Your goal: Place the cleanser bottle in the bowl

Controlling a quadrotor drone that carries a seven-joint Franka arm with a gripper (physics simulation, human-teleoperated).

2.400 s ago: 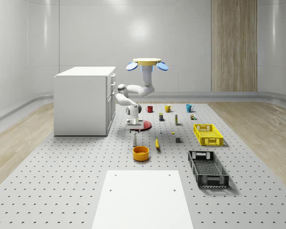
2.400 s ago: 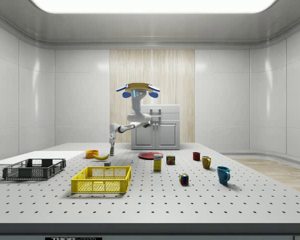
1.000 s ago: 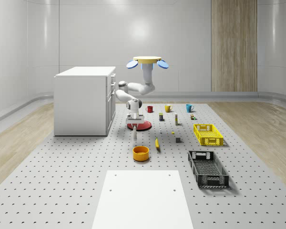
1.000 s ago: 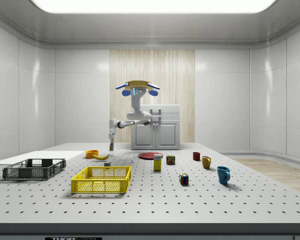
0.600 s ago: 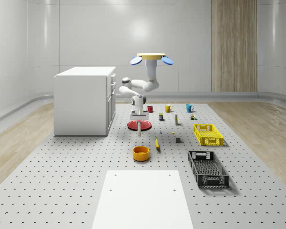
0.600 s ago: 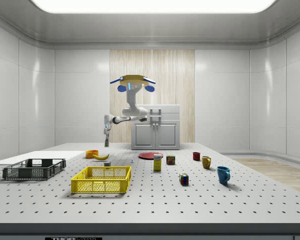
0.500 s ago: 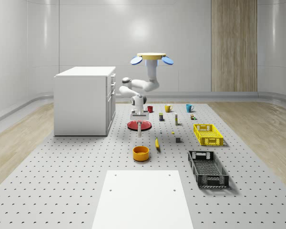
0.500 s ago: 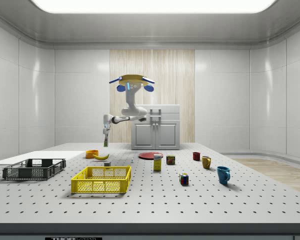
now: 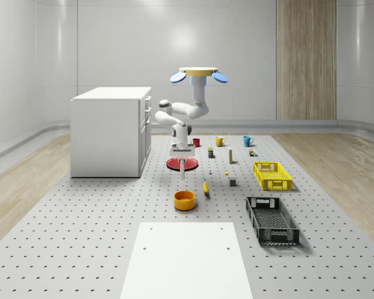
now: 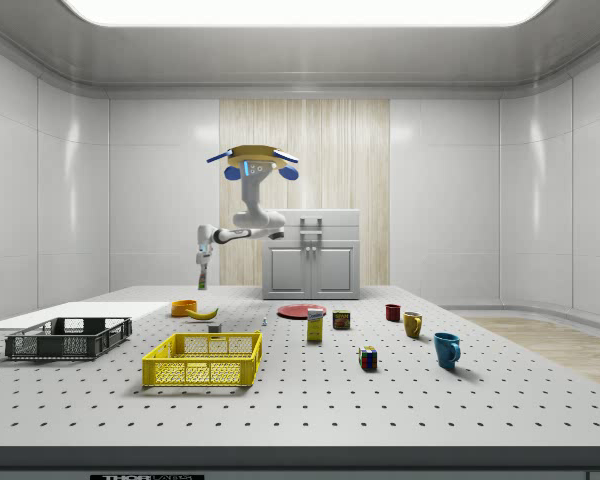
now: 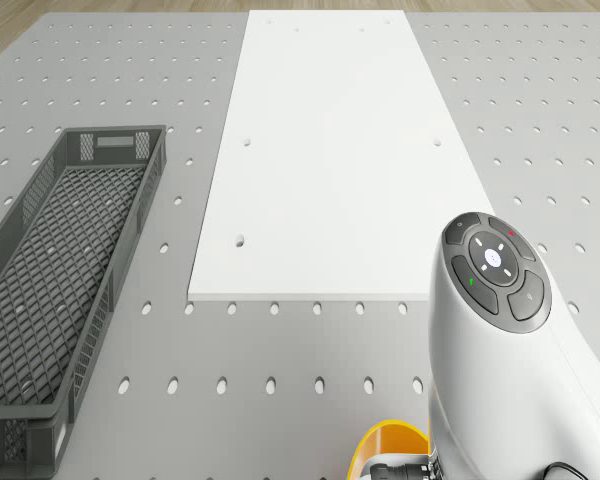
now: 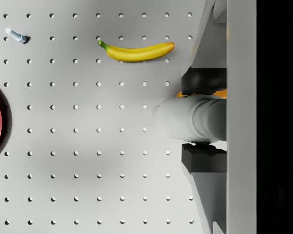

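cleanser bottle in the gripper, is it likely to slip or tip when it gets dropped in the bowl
The cleanser bottle is tall, slim and smooth-sided, clamped between the gripper's pads, so it probably could twist if the grip is light. It holds its shape, so likely rigid. Released upright into the shallow orange bowl, it would likely topple against the rim.

Lighting, for your record: bright, even, from a ceiling panel point(image 10: 300, 10); soft glare on walls; faint shadows under worktop point(image 9: 81, 249) items.
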